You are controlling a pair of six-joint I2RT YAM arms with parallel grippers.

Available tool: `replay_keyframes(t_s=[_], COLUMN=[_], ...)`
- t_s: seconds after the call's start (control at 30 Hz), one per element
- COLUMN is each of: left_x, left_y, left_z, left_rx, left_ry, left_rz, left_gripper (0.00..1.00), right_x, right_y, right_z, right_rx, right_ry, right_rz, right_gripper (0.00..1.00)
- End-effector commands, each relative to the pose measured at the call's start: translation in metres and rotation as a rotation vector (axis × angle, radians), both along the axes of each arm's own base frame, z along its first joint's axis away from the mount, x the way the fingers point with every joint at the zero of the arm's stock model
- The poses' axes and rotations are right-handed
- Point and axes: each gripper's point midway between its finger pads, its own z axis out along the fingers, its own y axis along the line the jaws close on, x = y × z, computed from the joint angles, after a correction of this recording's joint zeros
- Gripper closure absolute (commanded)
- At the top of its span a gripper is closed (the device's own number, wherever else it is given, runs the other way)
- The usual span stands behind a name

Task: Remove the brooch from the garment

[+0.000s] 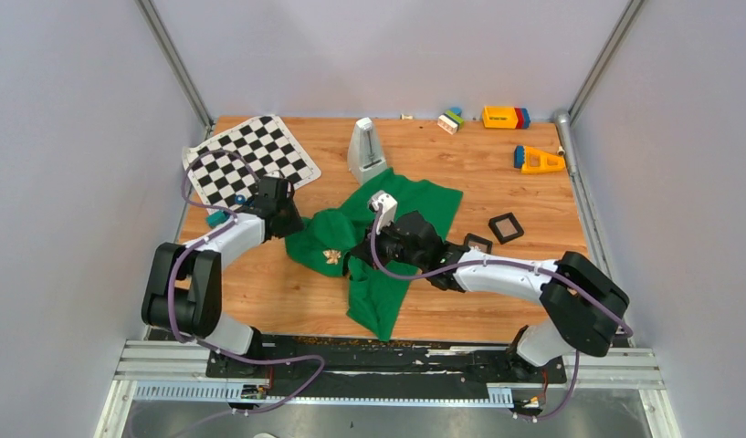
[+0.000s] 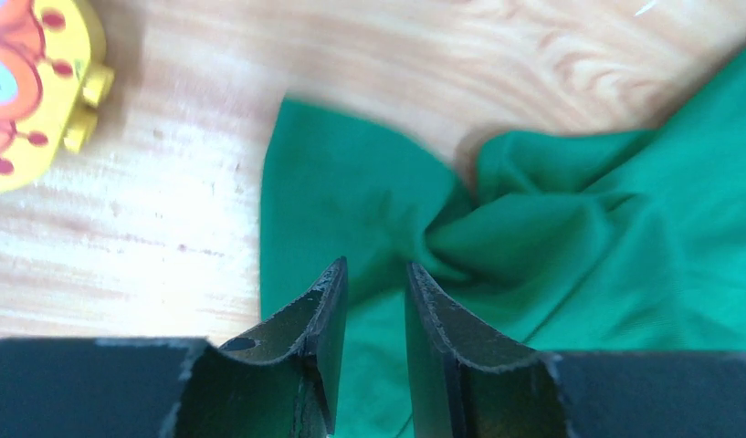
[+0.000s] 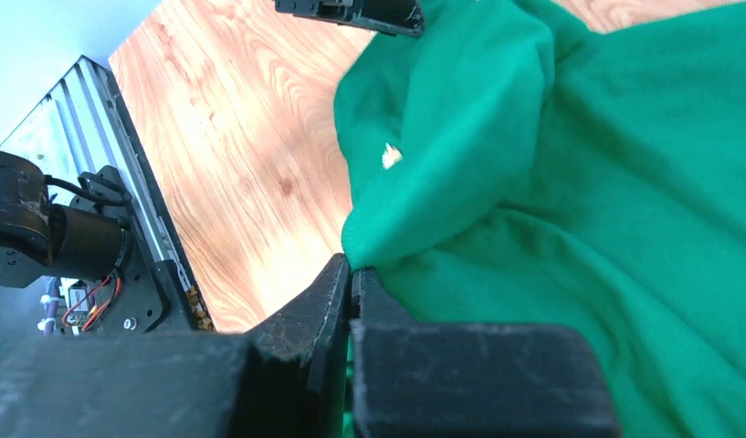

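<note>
The green garment [image 1: 415, 205] lies crumpled mid-table. A tiny pale gold brooch [image 1: 331, 256] sits on its raised left fold, and shows as a small cream speck [image 3: 390, 156] in the right wrist view. My left gripper [image 1: 291, 224] is at the garment's left edge. Its jaws stand a narrow gap apart [image 2: 376, 274] with green cloth [image 2: 579, 237] filling the gap and folds bunching at the tips. My right gripper [image 1: 355, 260] is shut on a thin edge of the cloth [image 3: 351, 266], just below and right of the brooch.
A chequered mat [image 1: 250, 157] lies back left, a grey metronome [image 1: 366, 151] behind the garment. Two black square frames [image 1: 506, 227] [image 1: 478, 243] lie right of the cloth. Toy blocks [image 1: 505, 117] [image 1: 538, 161] sit back right. A yellow toy [image 2: 31, 82] is near my left gripper.
</note>
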Motion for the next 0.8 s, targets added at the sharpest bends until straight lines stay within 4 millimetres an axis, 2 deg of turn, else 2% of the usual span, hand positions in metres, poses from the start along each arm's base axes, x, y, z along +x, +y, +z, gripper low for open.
replay_keyframes(t_s=[0.0,0.1,0.2,0.27,0.3,0.33,0.37,0.4,0.47,0.6,0.77], left_x=[0.013,-0.01,-0.047,-0.071,-0.075,-0.088,-0.087,-0.096,-0.098,-0.097,-0.084], left_y=[-0.004,-0.016,-0.033,-0.055,-0.068,-0.075,-0.089,-0.092,-0.1,-0.097,-0.094], left_z=[0.044,0.054,0.052,0.046,0.05,0.041,0.05,0.042,0.043,0.036,0.03], left_rx=[-0.008,-0.056,-0.141,-0.228,-0.301,-0.335,-0.417,-0.445,-0.5,-0.472,-0.407], left_ry=[-0.108,-0.137,-0.125,-0.106,-0.12,-0.108,-0.147,-0.144,-0.176,-0.173,-0.16], left_rz=[-0.054,-0.083,-0.093,-0.128,-0.136,-0.157,-0.189,-0.205,-0.233,-0.233,-0.234], left_gripper=[0.63,0.6,0.59,0.6,0.59,0.6,0.6,0.61,0.61,0.62,0.63], right_x=[0.01,0.006,0.009,0.011,0.012,0.013,0.014,0.014,0.014,0.018,0.033], right_y=[0.006,0.015,0.021,0.02,0.02,0.019,0.018,0.018,0.018,0.014,0.004], right_z=[0.019,0.009,0.002,-0.002,-0.005,-0.005,-0.007,-0.006,-0.007,-0.012,-0.021], right_rx=[0.067,0.066,0.052,0.045,0.043,0.043,0.041,0.043,0.044,0.03,0.005], right_ry=[-0.074,-0.03,0.001,0.004,0.005,0.001,0.004,0.005,0.008,0.018,0.056], right_rz=[-0.011,0.027,0.024,0.007,0.002,-0.005,-0.009,-0.011,-0.013,-0.04,-0.126], right_gripper=[1.0,1.0,1.0,1.0,1.0,1.0,1.0,1.0,1.0,1.0,1.0])
